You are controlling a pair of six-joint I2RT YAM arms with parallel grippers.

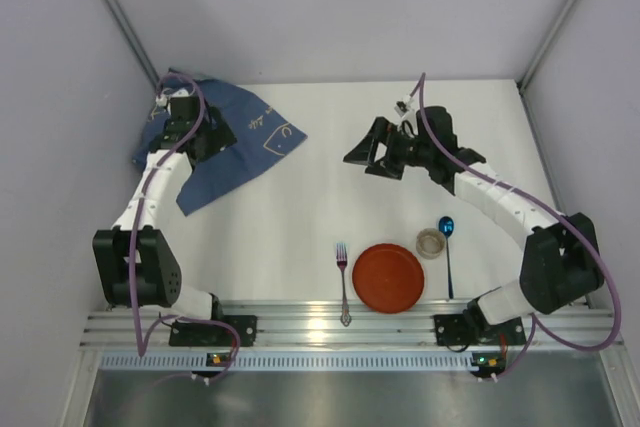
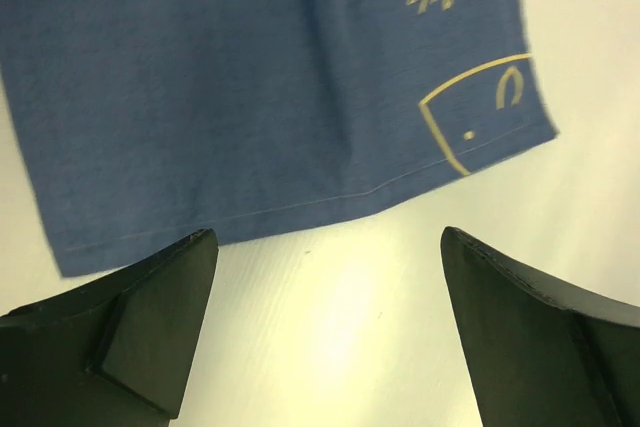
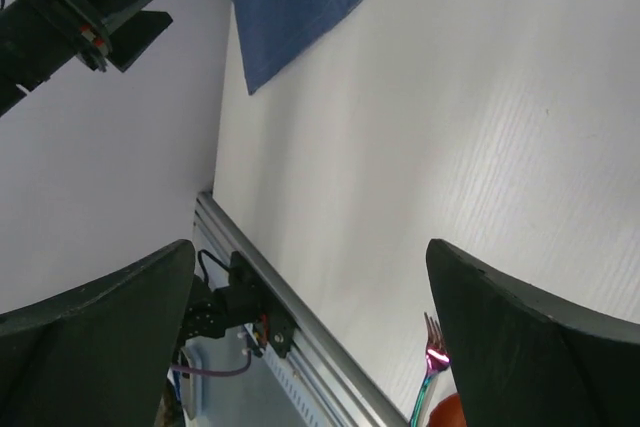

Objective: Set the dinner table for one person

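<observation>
The dinner table [image 1: 300, 217] is a single white top filling the floor of the enclosure. Its one ribbed rail [image 1: 320, 325] runs left to right along the near edge, by the arm bases. On it near the rail lie one fork [image 1: 343, 282], one red plate [image 1: 389, 278], one small round cup [image 1: 431, 243] and one spoon [image 1: 447, 247]. One blue cloth [image 1: 225, 152] lies at the far left. The left gripper [image 2: 328, 242] hangs over the cloth's edge, jaws wide and empty. The right gripper [image 3: 310, 247] is spread wide over bare tabletop.
</observation>
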